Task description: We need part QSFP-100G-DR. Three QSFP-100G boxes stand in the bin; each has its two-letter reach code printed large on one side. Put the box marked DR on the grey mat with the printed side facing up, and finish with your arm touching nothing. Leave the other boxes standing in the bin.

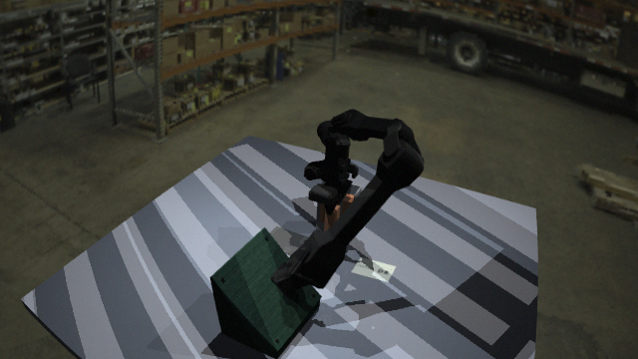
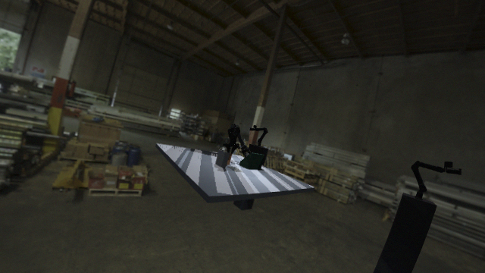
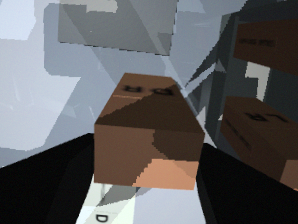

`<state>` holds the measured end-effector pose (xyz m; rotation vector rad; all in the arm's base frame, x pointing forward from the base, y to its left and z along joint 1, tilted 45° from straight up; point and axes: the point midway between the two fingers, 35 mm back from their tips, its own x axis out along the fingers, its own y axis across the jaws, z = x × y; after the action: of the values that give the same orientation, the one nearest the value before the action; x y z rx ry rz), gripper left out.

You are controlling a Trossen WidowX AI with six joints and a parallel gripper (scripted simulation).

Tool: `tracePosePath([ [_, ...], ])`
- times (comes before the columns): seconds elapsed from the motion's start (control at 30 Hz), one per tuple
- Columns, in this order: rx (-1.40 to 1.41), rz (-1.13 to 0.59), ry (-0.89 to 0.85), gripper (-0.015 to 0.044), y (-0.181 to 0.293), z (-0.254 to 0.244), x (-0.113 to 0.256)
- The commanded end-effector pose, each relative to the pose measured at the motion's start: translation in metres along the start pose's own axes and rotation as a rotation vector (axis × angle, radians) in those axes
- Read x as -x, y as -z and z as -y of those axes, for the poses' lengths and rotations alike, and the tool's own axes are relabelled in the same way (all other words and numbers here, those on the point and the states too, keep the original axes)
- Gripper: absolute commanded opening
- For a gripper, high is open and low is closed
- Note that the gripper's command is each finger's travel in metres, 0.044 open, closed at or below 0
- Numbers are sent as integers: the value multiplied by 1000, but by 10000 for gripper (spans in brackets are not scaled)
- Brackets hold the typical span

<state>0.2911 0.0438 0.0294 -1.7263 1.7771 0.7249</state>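
From top, the arm [image 1: 361, 209] [image 2: 233, 133] covers much; I cannot read the box.

Exterior view gives the bin [image 2: 222, 158] standing upright on the counter [image 1: 115, 279] [image 2: 212, 186], but no lettering.

Only wrist view shows the end effector [image 3: 147, 148] gripping the DR box [image 3: 145, 150] by its sides, probably leaving the code free for turning upward.

I read DR, upside down to my wrist view, on the carton [image 1: 347, 200] [image 2: 229, 159] [image 3: 150, 102] in my gripper [image 1: 319, 217] [image 2: 222, 158] [image 3: 229, 65] | LR, also inverted, on a box [image 3: 260, 120] inside the bin | DR on the pale card [image 1: 374, 269] [image 3: 107, 210] outside the bin | smaller box print: too blurred for me.
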Motion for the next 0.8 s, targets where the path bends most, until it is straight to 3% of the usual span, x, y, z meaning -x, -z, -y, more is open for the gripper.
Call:
tracePosePath([
  [0.0, -5, 5, 2, 158, -9, -5, 2],
  [0.77, -34, 2, 3, 158, -49, -34, 4],
])
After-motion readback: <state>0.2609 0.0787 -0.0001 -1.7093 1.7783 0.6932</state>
